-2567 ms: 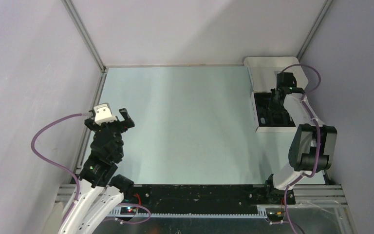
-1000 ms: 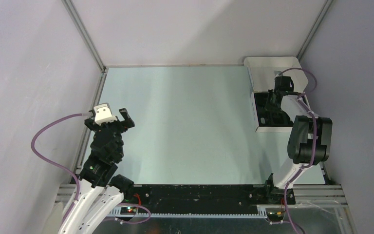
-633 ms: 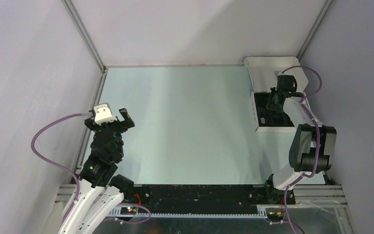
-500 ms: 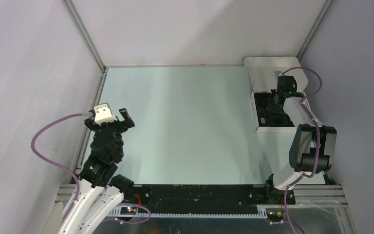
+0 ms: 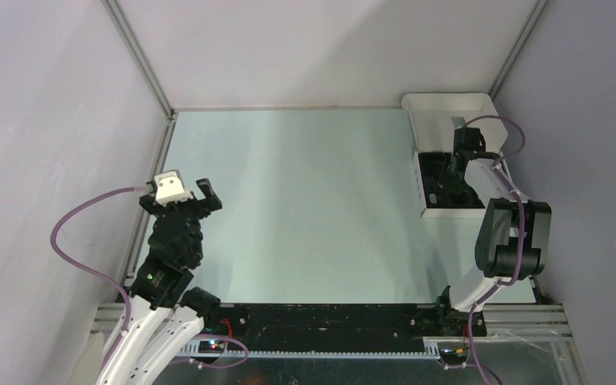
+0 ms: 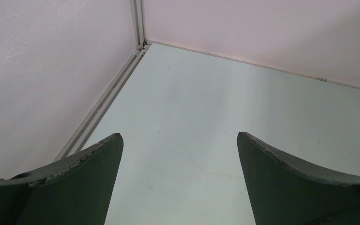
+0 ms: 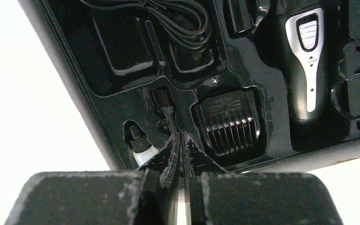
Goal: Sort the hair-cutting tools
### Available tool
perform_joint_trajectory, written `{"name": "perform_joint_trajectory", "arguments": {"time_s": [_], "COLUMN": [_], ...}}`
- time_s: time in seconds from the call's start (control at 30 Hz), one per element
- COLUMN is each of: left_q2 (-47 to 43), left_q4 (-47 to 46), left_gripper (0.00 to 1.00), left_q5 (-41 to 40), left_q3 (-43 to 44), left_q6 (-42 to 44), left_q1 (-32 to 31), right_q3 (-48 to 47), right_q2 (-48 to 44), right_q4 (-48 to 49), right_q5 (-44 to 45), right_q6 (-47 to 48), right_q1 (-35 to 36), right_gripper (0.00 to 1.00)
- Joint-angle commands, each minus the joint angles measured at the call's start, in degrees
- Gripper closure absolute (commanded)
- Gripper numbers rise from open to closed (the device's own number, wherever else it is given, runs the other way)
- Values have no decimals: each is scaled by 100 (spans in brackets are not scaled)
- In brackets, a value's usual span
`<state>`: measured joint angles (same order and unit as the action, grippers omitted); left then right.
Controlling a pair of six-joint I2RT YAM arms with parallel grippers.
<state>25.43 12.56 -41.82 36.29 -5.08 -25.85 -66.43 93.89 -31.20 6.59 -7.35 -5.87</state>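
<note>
1. The right gripper [image 7: 180,138] hangs low over the black insert [image 7: 98,84] of the white box [image 5: 447,105]. Its two fingers are drawn together until only a hairline slit shows between them.
2. The thin stick [image 7: 165,107], with a small bristled head at its far end, lies in a narrow slot straight ahead of the fingertips. Its near end runs right up to them. Whether the tips actually pinch it cannot be told from the wrist view.
3. The comb attachment [image 7: 229,124] sits in its own recess just to the right of the fingertips, teeth toward the camera, and is apart from them.
4. The trimmer body [image 7: 304,61], black with a silver switch panel, lies lengthwise in a recess farther right, beyond the comb.
5. A small bottle [image 7: 139,145] with a pale body and a black cap rests in a pocket just left of the fingertips. A coiled cable [image 7: 173,16] fills the pocket at the far side of the insert.
6. In the top view the box stands at the far right of the table [image 5: 289,208], its lid folded back toward the far wall. The right arm reaches forward with its wrist above the open tray.
7. The left gripper [image 5: 178,198] hovers near the table's left edge, well apart from the box. Its jaws are spread wide, and only bare table surface shows between its fingers [image 6: 75,183].
</note>
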Motion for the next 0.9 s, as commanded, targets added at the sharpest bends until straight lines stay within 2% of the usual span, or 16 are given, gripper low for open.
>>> {"name": "perform_joint_trajectory", "arguments": {"time_s": [0.0,0.33,0.57,0.87], "left_q2": [-39,-30,-32,-34], "left_q4": [-188,-192,-188,-190], "left_gripper": [2,2,2,2], "left_q5": [8,-1,6,16], "left_q3": [-70,-70,-70,-70], "left_q6": [-55,-55,-48,-54], "left_q1": [27,25,26,26], "right_q3": [7,2,0,-47], "right_q2": [129,326,301,-299], "right_q4": [0,-60,-80,-194], "right_q5": [10,204,518,793], "right_q6": [-10,33,130,159], "right_q1": [-20,-13,145,243], "right_gripper": [92,93,85,80]}}
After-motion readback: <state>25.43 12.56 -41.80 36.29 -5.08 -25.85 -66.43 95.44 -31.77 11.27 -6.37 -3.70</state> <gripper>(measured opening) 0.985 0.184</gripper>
